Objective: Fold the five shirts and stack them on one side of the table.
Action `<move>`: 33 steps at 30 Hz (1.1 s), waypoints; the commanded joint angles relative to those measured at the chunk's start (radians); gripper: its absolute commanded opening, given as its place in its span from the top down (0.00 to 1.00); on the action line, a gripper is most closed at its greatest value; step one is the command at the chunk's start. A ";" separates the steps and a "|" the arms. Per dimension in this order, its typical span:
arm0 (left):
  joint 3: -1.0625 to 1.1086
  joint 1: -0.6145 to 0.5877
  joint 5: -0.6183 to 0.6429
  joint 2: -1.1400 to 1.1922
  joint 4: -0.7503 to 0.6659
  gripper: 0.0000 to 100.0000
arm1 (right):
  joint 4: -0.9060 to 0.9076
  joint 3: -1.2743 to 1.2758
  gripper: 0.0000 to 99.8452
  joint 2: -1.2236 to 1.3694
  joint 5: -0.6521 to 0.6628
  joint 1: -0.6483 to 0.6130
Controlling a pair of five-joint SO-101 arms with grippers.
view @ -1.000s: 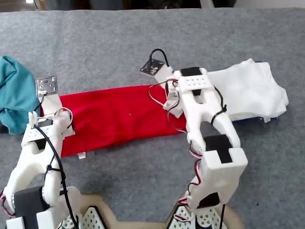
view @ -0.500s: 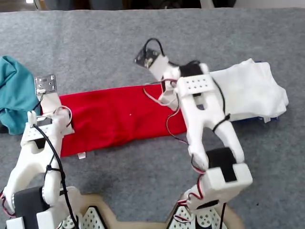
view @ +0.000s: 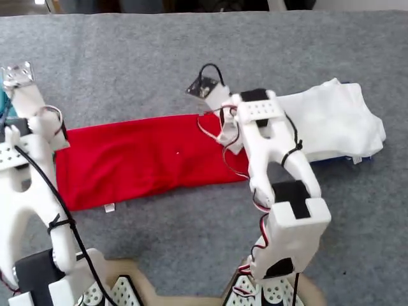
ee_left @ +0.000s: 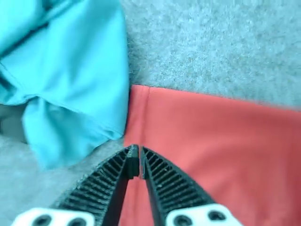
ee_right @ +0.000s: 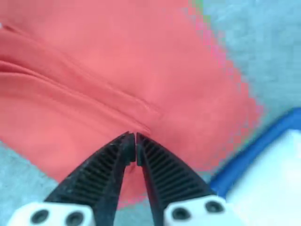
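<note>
Red shirt (view: 146, 159) lies flat. Left gripper (ee_left: 139, 160) is just opening, raised over its end by the teal shirt (ee_left: 66, 61), right gripper (ee_right: 135, 143) clenched over the end nearest the white shirt (view: 331, 121) (hem tag (view: 109, 207) – print unreadable).

Grey fuzzy table (view: 127, 57). Red shirt (view: 140, 159) lies flat across middle, folded into long strip. Teal shirt (ee_left: 61, 70) bunched up just beside one end of red one. Blue shirt (ee_right: 261, 149) by other end, white shirt (view: 338, 124) folded on top.
</note>
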 commanded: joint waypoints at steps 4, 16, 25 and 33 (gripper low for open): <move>-0.116 -0.099 -0.069 -0.023 0.207 0.81 | 0.115 -0.179 0.99 -0.131 -0.005 0.009; 0.090 -0.186 -0.072 0.216 0.018 0.74 | 0.203 -0.283 0.99 -0.159 -0.009 -0.029; 0.074 -0.185 -0.060 0.374 -0.034 0.75 | 0.209 -0.289 0.99 -0.165 -0.069 -0.107; 0.015 -0.182 -0.018 0.488 -0.035 0.76 | 0.210 -0.283 0.99 -0.163 -0.071 -0.117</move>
